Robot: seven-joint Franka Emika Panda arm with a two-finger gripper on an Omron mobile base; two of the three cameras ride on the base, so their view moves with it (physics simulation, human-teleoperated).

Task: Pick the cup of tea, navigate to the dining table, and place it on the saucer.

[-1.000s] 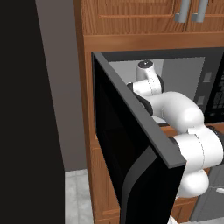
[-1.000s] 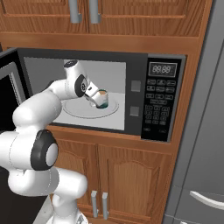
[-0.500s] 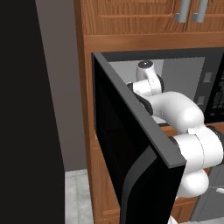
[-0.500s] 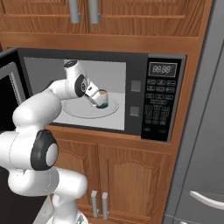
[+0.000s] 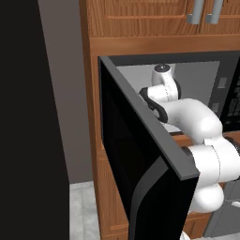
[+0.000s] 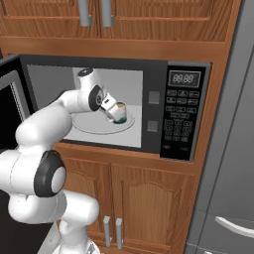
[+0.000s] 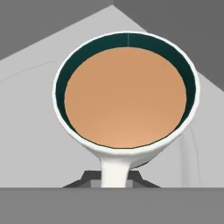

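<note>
Cup of tea (image 7: 124, 98): standing upright on the turntable (image 6: 87, 123) inside the open microwave (image 6: 186, 116), handle pointing toward the tool (image 7: 114, 177), which is clamping shut on that handle.

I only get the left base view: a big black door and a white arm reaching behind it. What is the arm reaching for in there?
Observer: A cup of tea, sitting on the round turntable inside the open microwave.
Operator: Has it got hold of it?
Observer: The gripper is shut on the cup; in the hand view the fingers pinch its handle.
Operator: Is there tea in it?
Observer: Yes, light brown liquid fills it nearly to the rim.
</note>
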